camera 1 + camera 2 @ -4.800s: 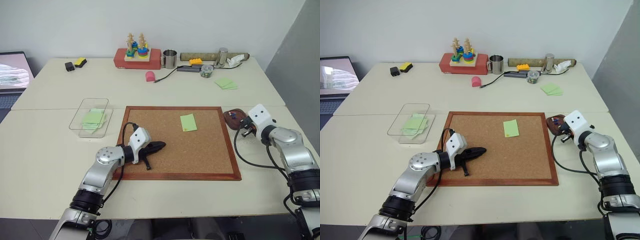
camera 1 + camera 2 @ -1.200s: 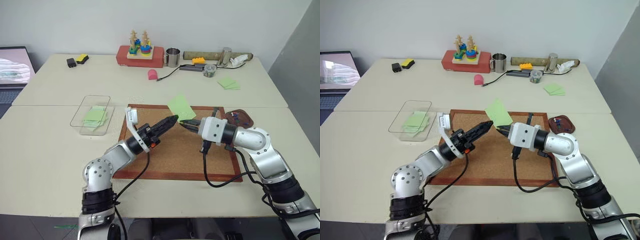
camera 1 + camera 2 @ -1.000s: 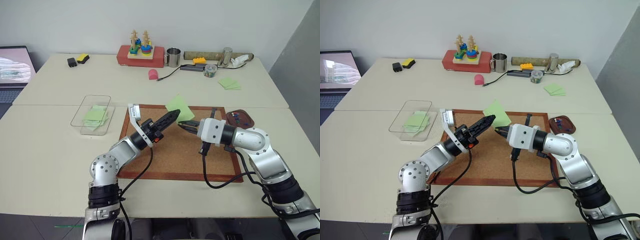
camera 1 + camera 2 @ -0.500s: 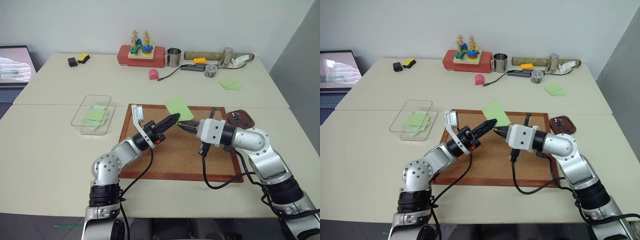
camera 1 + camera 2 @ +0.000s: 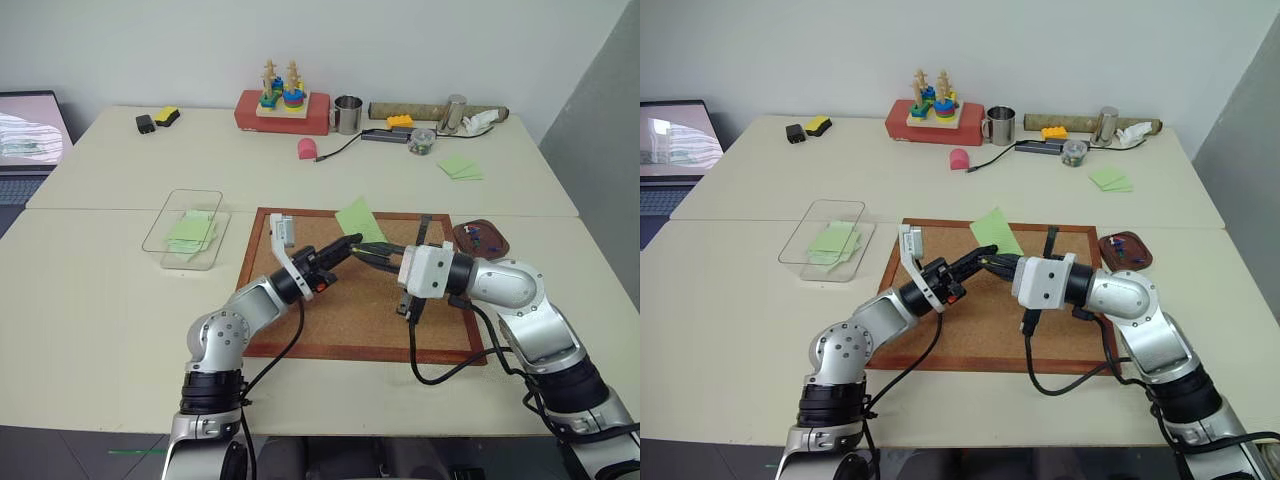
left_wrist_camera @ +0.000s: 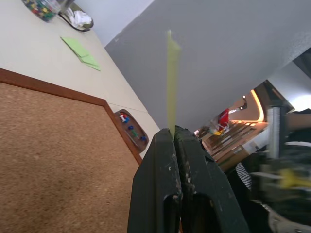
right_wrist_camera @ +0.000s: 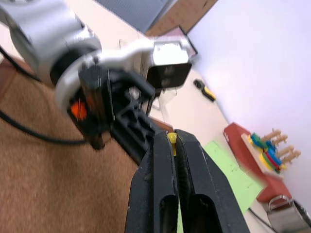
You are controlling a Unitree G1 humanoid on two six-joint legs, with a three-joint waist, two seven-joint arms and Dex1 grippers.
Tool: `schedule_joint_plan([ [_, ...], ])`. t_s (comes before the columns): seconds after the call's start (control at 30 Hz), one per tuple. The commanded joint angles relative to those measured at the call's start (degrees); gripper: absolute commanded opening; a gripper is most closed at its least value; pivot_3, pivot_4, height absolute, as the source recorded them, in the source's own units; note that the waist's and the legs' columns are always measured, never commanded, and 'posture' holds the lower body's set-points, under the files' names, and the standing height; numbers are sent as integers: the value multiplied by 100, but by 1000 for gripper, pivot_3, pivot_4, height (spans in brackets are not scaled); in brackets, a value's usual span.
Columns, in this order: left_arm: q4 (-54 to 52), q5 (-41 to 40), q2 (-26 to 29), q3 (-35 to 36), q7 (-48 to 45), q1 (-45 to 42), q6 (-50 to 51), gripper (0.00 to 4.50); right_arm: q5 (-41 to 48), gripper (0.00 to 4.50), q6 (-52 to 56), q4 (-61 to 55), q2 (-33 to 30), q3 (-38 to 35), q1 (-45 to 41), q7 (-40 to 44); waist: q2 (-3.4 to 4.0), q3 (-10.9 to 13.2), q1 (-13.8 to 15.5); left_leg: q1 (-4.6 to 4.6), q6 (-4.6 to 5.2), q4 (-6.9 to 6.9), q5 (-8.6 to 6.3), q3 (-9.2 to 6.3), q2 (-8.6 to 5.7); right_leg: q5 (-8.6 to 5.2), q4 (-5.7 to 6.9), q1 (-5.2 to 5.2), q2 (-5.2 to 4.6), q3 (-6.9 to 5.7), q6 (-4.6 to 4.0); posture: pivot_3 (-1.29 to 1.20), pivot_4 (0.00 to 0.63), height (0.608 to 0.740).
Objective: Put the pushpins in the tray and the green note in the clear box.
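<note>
The green note stands tilted in the air over the cork board. My left gripper is shut on its lower edge; in the left wrist view the note rises edge-on from my shut left gripper. Tip to tip with the left gripper, my right gripper is shut on a pushpin with a yellow head. The tray lies at the board's right edge with a few pushpins in it. The clear box sits left of the board and holds green notes.
A pile of green notes and a small jar of pins lie at the far right. Along the back stand a stacking toy on a red box, a metal cup and a cable. A laptop is at the far left.
My left gripper has shut on the note's lower edge, close against the right gripper's tips. The note now is up off the board and the right hand has moved in over the board.
</note>
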Motion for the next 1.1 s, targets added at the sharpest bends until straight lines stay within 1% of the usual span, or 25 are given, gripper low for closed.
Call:
schedule_joint_plan([
  [0.03,-79,184,15,-94,-88,57,-178,27,305,0,512,-418,0,-510,165,-287,0,0,5,0,0,0,0,-2,-1,0,0,1,-1,-1,0,0,150,740],
  [0.1,-153,224,25,-101,-99,100,-211,27,148,0,780,-298,-207,-766,309,-404,0,0,3,-1,0,0,0,-4,-1,0,-1,2,-1,-3,0,0,150,740],
  [0.17,-281,274,60,-121,-110,154,-251,27,-234,0,948,-26,-527,-946,484,-508,0,0,17,-1,0,0,0,-3,-1,0,0,2,-1,-2,-1,0,150,740],
  [0.2,-381,319,101,-148,-119,187,-281,27,-406,0,1095,203,-665,-1076,555,-656,0,0,18,-1,0,0,0,-3,-3,0,-3,3,-2,-3,-1,0,150,740],
  [0.27,-659,497,275,-269,-172,273,-365,27,-868,0,999,862,-962,-1256,599,-1075,0,0,22,-2,0,0,0,0,-4,0,-5,3,-3,-1,-1,0,150,740],
  [0.33,-882,587,409,-375,-234,341,-389,27,-1096,0,1039,1252,-1124,-1286,598,-1225,0,0,15,-1,0,0,0,3,-4,0,-3,2,-3,0,-2,0,150,740],
  [0.5,-1480,896,903,-689,-522,468,-491,27,-1331,0,991,2043,-1270,-1239,395,-1379,1,0,-15,2,1,-6,0,8,1,-5,0,-1,3,3,-11,0,150,740],
  [0.6,-1648,1009,1066,-767,-591,487,-556,27,-1504,0,965,2390,-1324,-1112,250,-1344,2,0,-5,1,0,-4,0,8,0,-5,2,-2,0,4,-11,0,150,740],
  [0.83,-1794,1156,1142,-913,-659,560,-675,27,-1692,0,991,3155,-1285,-896,-101,-1303,2,0,7,0,0,-1,0,10,-3,-5,0,1,-3,3,-11,0,150,740],
  [0.9,-1811,1181,1134,-953,-657,562,-700,0,-1721,454,1025,3297,-1261,-859,-163,-1268,2,1,4,-1,1,-2,0,10,-2,-5,0,0,-3,3,-11,0,150,740],
  [0.93,-1815,1193,1126,-966,-657,562,-708,0,-1761,466,1008,3398,-1275,-831,-191,-1278,2,1,1,-1,1,-2,0,10,-2,-5,0,-1,-3,4,-11,0,150,740],
  [1.07,-1817,1212,1126,-980,-654,563,-726,0,-1780,1477,910,3580,-1310,-800,-255,-1303,2,1,4,-1,1,-1,0,10,-2,-5,0,0,-3,3,-11,0,150,740],
  [1.1,-1816,1212,1128,-982,-651,563,-728,0,-1777,1566,898,3592,-1313,-800,-263,-1303,2,1,2,-1,1,-2,0,10,-3,-5,0,0,-3,3,-11,0,150,740],
])
